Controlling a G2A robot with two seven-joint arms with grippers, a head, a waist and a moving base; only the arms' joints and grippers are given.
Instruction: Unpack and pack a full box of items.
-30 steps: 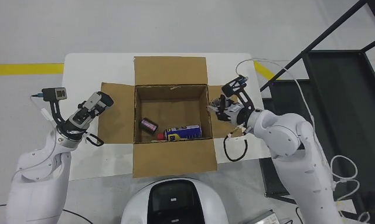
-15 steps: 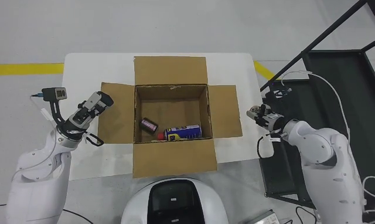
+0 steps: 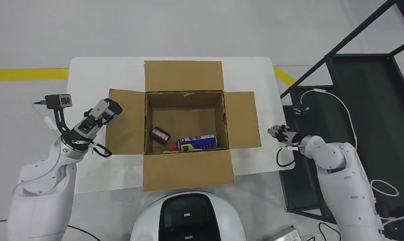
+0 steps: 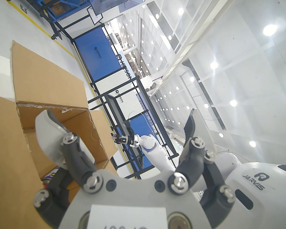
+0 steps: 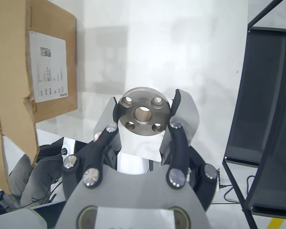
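Observation:
An open cardboard box point(image 3: 185, 89) stands in the middle of the white table point(image 3: 101, 74), its flaps spread outward. Inside lie a blue and yellow spray can point(image 3: 197, 142) and a small dark can point(image 3: 160, 135). My right gripper point(image 3: 275, 132) is past the box's right flap, near the table's right edge, shut on a round metal flange point(image 5: 141, 114) with several holes. My left gripper point(image 3: 108, 108) stays beside the box's left flap, open and holding nothing; its fingers point(image 4: 190, 129) point up toward the ceiling in the left wrist view.
A dark metal rack point(image 3: 353, 83) stands just right of the table, close to my right arm. A label point(image 5: 48, 70) is stuck on the box's outer right side. Bare table lies behind the box and at the left.
My right gripper has carried the flange from over the box's right wall outward to the right, past the flap to the table's edge. The left arm has not moved.

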